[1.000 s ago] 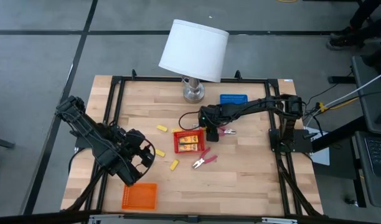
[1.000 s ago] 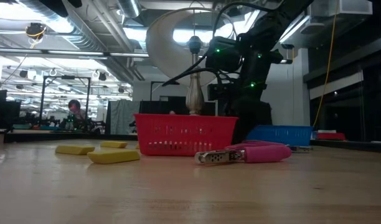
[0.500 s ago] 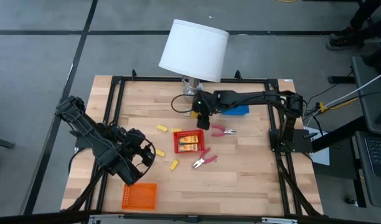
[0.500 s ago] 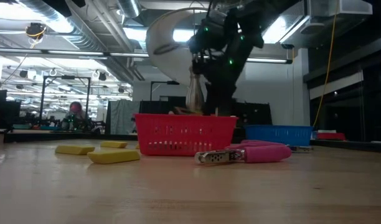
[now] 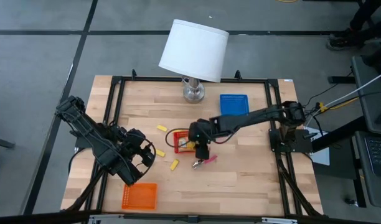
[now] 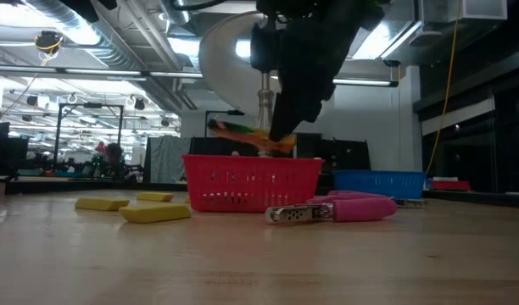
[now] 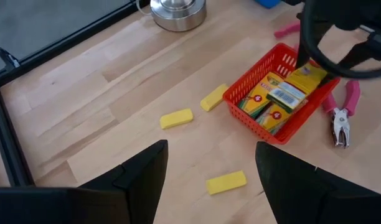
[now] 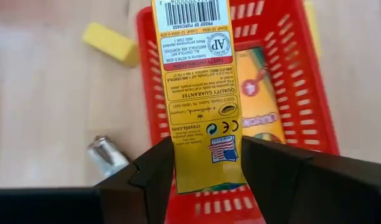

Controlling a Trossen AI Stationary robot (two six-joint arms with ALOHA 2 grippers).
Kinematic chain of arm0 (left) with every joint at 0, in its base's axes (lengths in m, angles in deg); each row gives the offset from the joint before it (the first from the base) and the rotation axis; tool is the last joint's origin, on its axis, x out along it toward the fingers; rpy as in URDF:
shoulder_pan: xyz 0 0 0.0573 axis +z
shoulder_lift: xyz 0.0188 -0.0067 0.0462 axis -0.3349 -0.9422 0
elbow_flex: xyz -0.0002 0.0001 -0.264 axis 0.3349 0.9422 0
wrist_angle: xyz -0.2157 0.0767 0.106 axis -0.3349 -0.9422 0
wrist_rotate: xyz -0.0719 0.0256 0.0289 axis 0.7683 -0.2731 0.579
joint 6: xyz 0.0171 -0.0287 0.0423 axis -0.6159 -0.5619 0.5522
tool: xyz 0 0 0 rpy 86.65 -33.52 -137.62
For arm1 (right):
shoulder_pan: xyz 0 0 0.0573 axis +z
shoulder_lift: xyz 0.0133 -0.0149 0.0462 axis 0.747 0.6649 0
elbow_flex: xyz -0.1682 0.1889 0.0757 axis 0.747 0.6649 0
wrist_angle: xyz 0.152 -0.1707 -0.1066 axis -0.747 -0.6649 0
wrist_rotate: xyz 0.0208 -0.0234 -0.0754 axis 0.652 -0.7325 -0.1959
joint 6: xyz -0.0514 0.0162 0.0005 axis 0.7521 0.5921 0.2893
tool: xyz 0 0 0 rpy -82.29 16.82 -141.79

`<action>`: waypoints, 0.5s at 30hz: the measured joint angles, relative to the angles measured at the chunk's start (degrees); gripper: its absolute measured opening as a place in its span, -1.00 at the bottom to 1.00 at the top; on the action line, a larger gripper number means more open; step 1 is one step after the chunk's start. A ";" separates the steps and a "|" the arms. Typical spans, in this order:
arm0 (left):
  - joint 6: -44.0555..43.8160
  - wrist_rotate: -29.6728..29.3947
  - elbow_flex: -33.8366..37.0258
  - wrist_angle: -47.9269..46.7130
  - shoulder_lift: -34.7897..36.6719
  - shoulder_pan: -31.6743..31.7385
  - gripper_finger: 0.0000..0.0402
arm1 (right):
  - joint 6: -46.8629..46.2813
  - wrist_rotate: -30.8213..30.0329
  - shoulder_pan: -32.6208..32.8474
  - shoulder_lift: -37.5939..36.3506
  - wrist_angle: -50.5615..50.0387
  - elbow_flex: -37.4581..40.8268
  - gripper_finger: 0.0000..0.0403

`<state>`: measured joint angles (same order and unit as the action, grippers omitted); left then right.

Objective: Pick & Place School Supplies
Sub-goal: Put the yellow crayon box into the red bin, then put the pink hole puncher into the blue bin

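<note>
Our right claw (image 8: 203, 174) grips a yellow crayon box (image 8: 197, 81) between its two fingers (image 8: 156, 171), holding it just above the red tray (image 8: 302, 81). The right wrist view alone lets us read the box: a barcode at its far end, an AP seal, small print and a little flag near the fingers. Directly under the claw, inside the tray, we see a second crayon box (image 8: 260, 102) lying flat. The low view shows what the others cannot: the held box (image 6: 242, 135) hangs clear of the tray's rim (image 6: 251, 182), tilted, with the dark right arm coming down from above. From overhead the claw (image 5: 201, 149) hides only part of the tray (image 5: 175, 138). Just beside the claw, outside the tray, lie pink-handled pliers (image 5: 203, 162) with their metal nose on the wood; a second pink handle (image 7: 287, 29) peeks out beyond the tray in the left wrist view. Farther out on the side toward our left arm lie three pale yellow blocks (image 7: 177, 118), (image 7: 213, 98), (image 7: 226, 182), apart from each other. Our left claw (image 7: 209, 180) waits well away near the table's corner, fingers spread wide and holding nothing. Beyond stand the lamp (image 5: 193, 53) and the blue tray (image 5: 233, 103); the orange tray (image 5: 139, 196) is near our left claw.
</note>
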<state>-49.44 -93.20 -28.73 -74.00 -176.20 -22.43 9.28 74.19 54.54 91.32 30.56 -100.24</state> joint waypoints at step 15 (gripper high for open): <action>1.96 -0.74 0.00 0.46 0.00 0.00 0.19 | -5.82 -6.01 -1.27 -0.09 -9.33 0.02 0.39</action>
<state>-47.48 -93.93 -28.72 -73.54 -176.20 -22.43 3.47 68.18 53.27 91.22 21.24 -100.22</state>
